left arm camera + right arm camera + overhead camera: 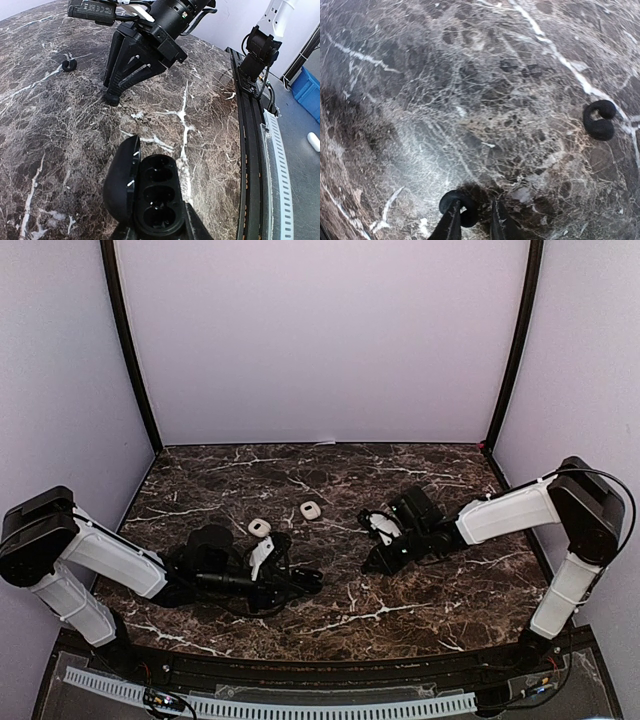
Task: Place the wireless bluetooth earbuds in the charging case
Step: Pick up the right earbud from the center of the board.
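Note:
A black charging case [159, 196] is held open above the marble, its lid [120, 182] folded to the left and both wells empty. My left gripper [160, 227] is shut on the case's near end. In the right wrist view, one black earbud [465, 216] lies on the table under my right gripper [474, 206]. The left finger [451, 220] crosses over the bud and the right finger [499, 220] stands a little apart from it. A second black earbud [600, 120] lies loose further off; it also shows in the left wrist view as the earbud [69, 65] beyond the right gripper [112, 98].
Two white pebble-like cases [260, 527] [311, 510] sit on the marble table [330, 475] behind the arms. The left gripper [303, 582] and right gripper [376, 562] face each other at mid-table. The table's front rail [247, 150] runs close to the right of the black case.

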`<state>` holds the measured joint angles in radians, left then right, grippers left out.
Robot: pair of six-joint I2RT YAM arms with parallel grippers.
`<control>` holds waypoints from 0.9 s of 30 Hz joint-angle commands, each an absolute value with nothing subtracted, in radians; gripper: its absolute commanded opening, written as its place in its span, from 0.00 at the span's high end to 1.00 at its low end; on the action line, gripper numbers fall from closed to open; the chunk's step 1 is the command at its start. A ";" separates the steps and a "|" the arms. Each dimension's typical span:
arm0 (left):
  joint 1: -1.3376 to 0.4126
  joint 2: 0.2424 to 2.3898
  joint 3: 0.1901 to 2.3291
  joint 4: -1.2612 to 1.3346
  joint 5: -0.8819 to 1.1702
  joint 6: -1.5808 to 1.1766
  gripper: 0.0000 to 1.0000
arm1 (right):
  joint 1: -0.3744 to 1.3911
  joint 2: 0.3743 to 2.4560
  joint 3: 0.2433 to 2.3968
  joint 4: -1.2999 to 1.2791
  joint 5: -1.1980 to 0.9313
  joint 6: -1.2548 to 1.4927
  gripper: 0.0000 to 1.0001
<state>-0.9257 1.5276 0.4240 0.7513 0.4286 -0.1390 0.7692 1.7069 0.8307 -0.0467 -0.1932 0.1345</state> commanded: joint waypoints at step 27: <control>-0.922 1.513 0.449 0.746 0.462 -0.129 0.83 | 0.765 1.574 0.775 -0.039 -0.387 0.110 1.00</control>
<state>-0.9253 1.5276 0.4290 0.7376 0.4316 -0.1387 0.7647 1.6341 0.7982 -0.0746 -0.3458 0.1059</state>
